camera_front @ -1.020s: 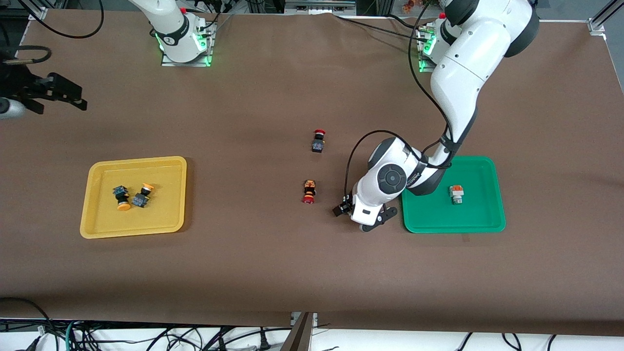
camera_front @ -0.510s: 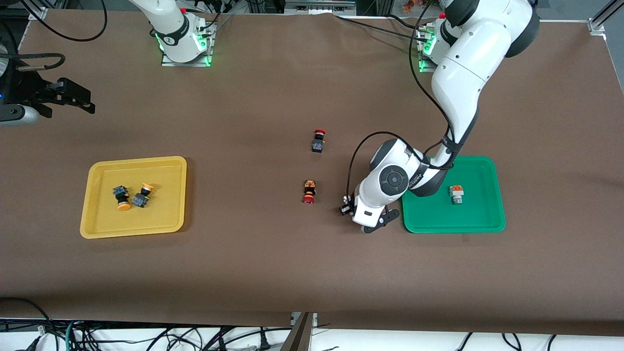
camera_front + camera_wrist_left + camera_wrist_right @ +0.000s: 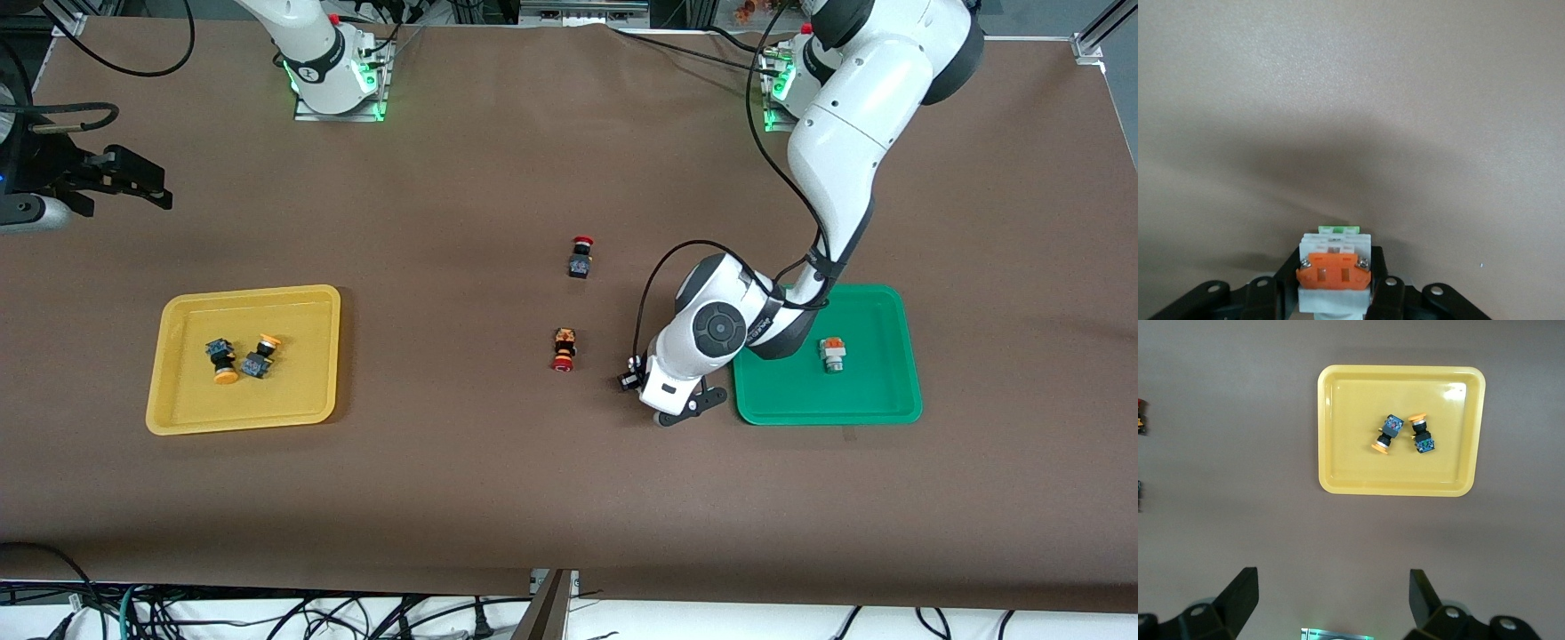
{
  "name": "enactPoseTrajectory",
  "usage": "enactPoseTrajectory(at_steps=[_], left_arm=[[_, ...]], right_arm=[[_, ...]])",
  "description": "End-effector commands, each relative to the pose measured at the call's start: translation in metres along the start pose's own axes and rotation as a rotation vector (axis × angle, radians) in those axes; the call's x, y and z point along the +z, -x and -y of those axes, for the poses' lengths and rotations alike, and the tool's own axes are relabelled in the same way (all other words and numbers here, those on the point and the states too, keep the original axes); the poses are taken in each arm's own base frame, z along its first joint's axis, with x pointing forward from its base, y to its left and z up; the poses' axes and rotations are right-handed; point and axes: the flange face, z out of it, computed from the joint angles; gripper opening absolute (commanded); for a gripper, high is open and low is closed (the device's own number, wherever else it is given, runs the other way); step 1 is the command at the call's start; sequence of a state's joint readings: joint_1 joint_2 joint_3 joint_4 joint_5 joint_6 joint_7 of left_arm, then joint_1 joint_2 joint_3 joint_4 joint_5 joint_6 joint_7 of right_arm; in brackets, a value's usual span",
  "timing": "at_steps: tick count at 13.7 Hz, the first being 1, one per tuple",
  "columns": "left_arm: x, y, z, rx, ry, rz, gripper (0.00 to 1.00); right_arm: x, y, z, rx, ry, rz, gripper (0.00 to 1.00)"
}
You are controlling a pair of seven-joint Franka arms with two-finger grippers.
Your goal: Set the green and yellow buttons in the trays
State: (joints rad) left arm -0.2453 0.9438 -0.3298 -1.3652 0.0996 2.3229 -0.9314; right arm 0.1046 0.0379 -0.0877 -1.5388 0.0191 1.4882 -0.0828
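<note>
Both yellow buttons [image 3: 238, 359] lie in the yellow tray [image 3: 182, 413] and one green button [image 3: 832, 354] in the green tray [image 3: 876, 405], so only the last green button [image 3: 1334, 275] remains, clenched in the left hand [image 3: 677, 409] low over the worktop [image 3: 498, 480] beside that tray, while the right hand [image 3: 1331, 595] waits, fingers spread, high above the yellow tray.

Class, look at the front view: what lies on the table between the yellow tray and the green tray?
Between the yellow tray and the green tray, the front view shows two red-capped switches on bare brown cloth, and the left gripper beside the green tray, holding a white-bodied button.
</note>
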Motion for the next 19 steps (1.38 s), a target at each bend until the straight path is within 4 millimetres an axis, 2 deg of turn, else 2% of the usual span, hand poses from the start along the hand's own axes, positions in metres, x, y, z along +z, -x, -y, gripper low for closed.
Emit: enactPoseTrajectory(at_steps=[1, 2, 4, 5, 6, 7, 8, 10, 11, 12, 13, 14, 15, 19], left_arm=[[-0.007, -0.006, -0.002, 0.05, -0.006, -0.018, 0.0], [-0.017, -0.008, 0.001, 0.073, -0.015, -0.018, 0.0], [-0.063, -0.009, 0.009, 0.165, -0.095, 0.028, 0.0], [-0.08, -0.016, 0.021, 0.186, -0.128, 0.048, 0.0], [-0.095, -0.034, 0.042, 0.196, -0.147, 0.064, 0.0], [-0.105, -0.059, 0.072, 0.233, -0.153, 0.089, 0.0], [-0.124, -0.079, 0.098, 0.295, -0.133, 0.098, 0.0], [-0.152, -0.087, 0.135, 0.361, -0.148, 0.147, 0.0], [-0.151, -0.085, 0.15, 0.358, -0.166, 0.17, 0.0], [-0.137, -0.087, 0.172, 0.339, -0.181, 0.193, 0.0], [-0.118, -0.086, 0.181, 0.334, -0.181, 0.197, 0.0], [-0.096, -0.084, 0.185, 0.336, -0.168, 0.181, 0.0], [-0.086, -0.085, 0.188, 0.336, -0.158, 0.163, 0.0], [-0.078, -0.086, 0.191, 0.363, -0.193, 0.154, 0.0]], right_arm=[[-0.007, -0.006, -0.005, 0.001, 0.018, -0.004, 1.0], [-0.007, -0.006, -0.007, 0.004, 0.018, -0.006, 1.0], [-0.006, -0.006, -0.008, 0.007, 0.016, -0.003, 1.0], [-0.006, -0.006, -0.008, 0.007, 0.016, -0.003, 1.0], [-0.006, -0.006, -0.008, 0.007, 0.016, -0.003, 1.0], [-0.005, -0.007, -0.008, 0.009, 0.016, -0.001, 1.0], [-0.005, -0.007, -0.008, 0.009, 0.016, -0.003, 1.0], [-0.005, -0.007, -0.008, 0.007, 0.016, -0.001, 1.0], [-0.005, -0.007, -0.008, 0.009, 0.016, -0.003, 1.0], [-0.005, -0.007, -0.008, 0.007, 0.015, -0.002, 1.0], [-0.005, -0.007, -0.008, 0.009, 0.015, -0.003, 1.0], [-0.005, -0.007, -0.009, 0.009, 0.016, -0.003, 1.0], [-0.005, -0.007, -0.008, 0.007, 0.015, -0.003, 1.0], [-0.005, -0.007, -0.008, 0.007, 0.015, -0.003, 1.0]])
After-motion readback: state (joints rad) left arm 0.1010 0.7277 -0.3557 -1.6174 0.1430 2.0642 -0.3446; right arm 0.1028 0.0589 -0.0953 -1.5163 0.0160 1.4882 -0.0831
